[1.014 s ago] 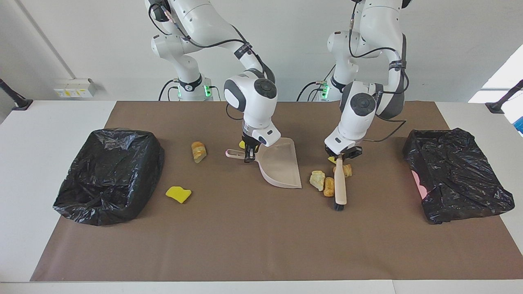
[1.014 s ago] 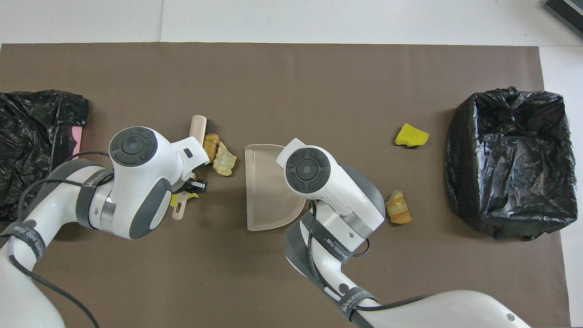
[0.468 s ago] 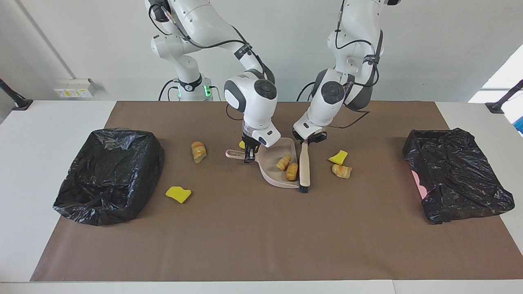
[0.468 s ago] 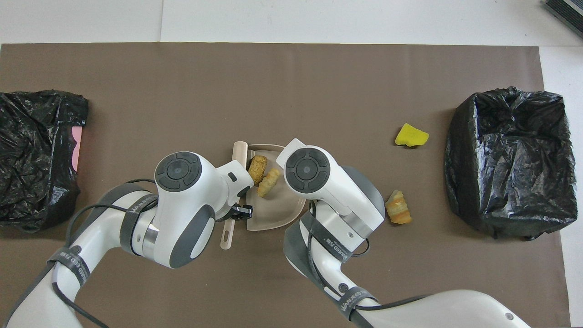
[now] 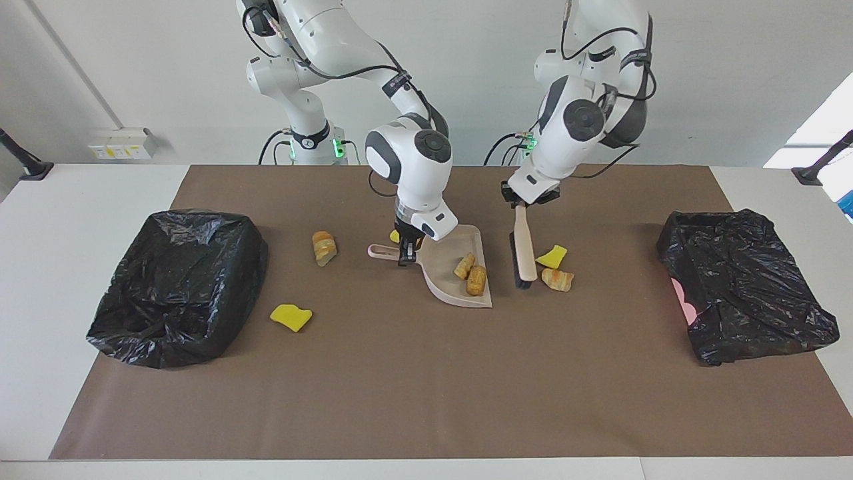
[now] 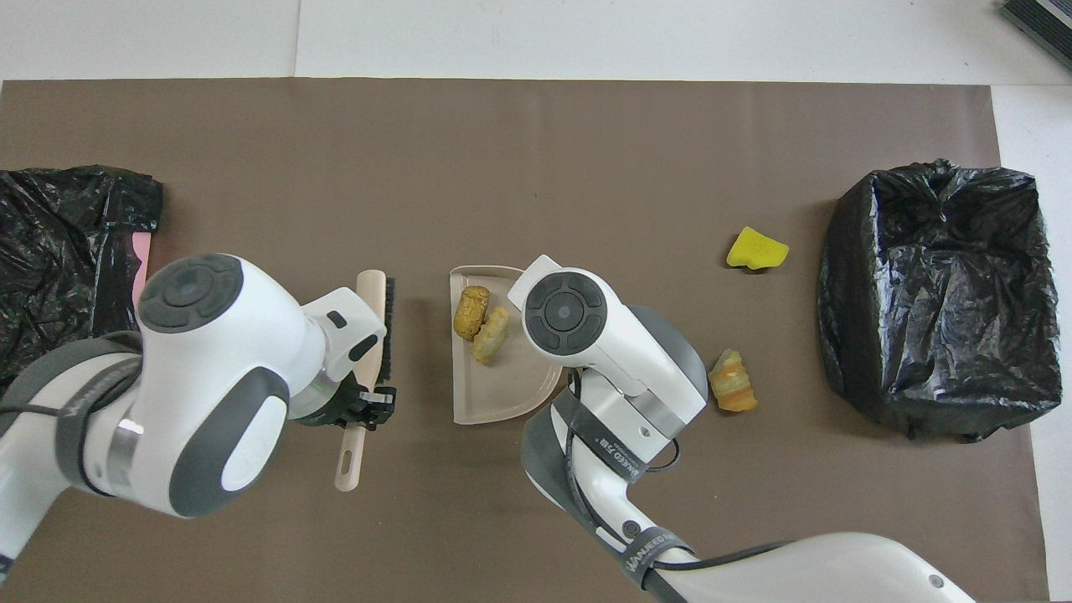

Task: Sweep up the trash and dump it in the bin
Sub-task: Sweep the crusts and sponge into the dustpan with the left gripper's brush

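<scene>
Near the middle of the desk [image 5: 100, 193] lies the beige dustpan [image 5: 460, 270], and the right end effector [image 5: 405, 255] is clamped on its handle. Two tan bread-like chunks [image 5: 470, 273] rest inside the pan. The left end effector [image 5: 526, 198] is closed on the brush [image 5: 524, 250] and holds it raised over a yellow scrap [image 5: 552, 256] and one more tan chunk [image 5: 557, 279], toward the left arm's end. Another tan chunk [image 5: 324, 247] and a yellow scrap [image 5: 291, 317] lie toward the right arm's end, near a black bin [image 5: 176, 287]. A second black bin [image 5: 743, 283] stands at the left arm's end.
</scene>
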Robot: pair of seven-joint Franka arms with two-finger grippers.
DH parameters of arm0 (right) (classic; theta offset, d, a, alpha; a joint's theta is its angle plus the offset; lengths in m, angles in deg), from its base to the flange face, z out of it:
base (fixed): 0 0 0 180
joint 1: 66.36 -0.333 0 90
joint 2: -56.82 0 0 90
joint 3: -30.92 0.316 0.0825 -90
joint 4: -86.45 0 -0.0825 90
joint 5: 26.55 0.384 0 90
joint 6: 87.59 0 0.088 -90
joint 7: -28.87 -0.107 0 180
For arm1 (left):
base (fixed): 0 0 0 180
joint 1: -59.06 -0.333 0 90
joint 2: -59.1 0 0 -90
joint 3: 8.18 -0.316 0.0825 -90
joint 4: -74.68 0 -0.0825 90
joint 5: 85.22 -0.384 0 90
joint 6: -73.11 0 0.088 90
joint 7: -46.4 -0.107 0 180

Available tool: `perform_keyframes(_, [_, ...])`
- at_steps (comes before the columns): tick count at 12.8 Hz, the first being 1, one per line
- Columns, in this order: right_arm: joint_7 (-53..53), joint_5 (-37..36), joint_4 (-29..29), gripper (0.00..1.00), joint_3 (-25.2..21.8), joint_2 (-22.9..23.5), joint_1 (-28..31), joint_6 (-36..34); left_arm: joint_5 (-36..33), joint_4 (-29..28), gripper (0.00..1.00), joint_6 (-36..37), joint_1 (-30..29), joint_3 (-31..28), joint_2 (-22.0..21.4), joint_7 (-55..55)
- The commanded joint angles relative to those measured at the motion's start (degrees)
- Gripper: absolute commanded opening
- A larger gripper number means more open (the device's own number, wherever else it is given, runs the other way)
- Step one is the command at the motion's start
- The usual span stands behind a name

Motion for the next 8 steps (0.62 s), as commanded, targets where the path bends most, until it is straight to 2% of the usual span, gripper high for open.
perform_keyframes(1, [0.4,-0.8,0.8,0.00,0.4,-0.1,0.1,0.5,-3.0,-2.6,0.00,3.5,-5.1,0.2,-3.4,5.8])
perform_keyframes(5, [0.3,-0.8,1.0,0.00,0.4,-0.3,0.0,0.4,-5.8,-11.8,0.00,-0.9,-10.5,0.3,-8.8,4.9])
perform_keyframes(8, [0.3,-0.4,1.0,0.00,0.4,-0.2,0.1,0.5,-8.7,-14.7,0.00,-9.1,-11.8,0.3,-4.9,1.6])
